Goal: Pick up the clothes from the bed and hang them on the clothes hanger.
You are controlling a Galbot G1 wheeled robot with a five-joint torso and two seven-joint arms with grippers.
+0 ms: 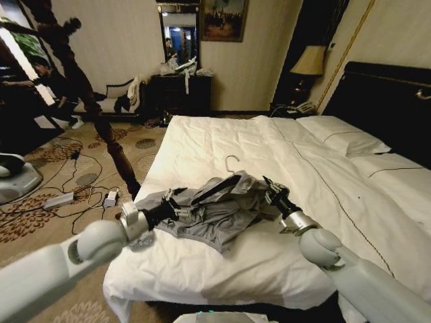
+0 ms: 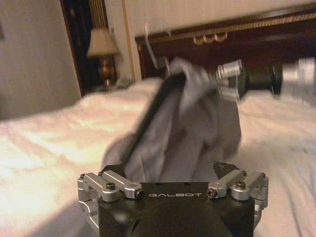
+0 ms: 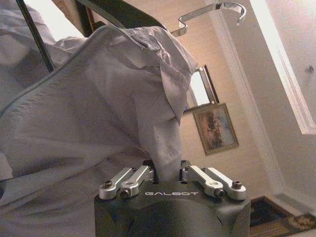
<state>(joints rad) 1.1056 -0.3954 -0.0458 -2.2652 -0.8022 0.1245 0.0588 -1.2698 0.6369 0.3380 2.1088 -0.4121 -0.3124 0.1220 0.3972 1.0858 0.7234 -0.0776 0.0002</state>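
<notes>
Shirt (image 1: 215, 212) heaped on the bed (image 1: 283, 256), hanger (image 1: 219, 185) half inside it. Right hand (image 1: 273, 195) pinches shirt cloth; left hand (image 1: 176, 210) at the shirt's left side, grip unclear. Risk: thin fabric slips, hanger drops out.

A hotel-style bedroom. A large double bed (image 1: 222, 145) with a white duvet edged in thin dark piping, white pillows (image 1: 343, 134) and a tall black headboard (image 1: 387, 101) takes up most of the room. Beside it a shaded table lamp (image 1: 310, 62) stands unlit. On the far cream wall hang a dark-framed mirror (image 1: 179, 30) and a framed painting (image 1: 224, 19), above a dark wooden dresser (image 1: 180, 91). Patterned brown carpet (image 1: 40, 215) covers the floor.
</notes>
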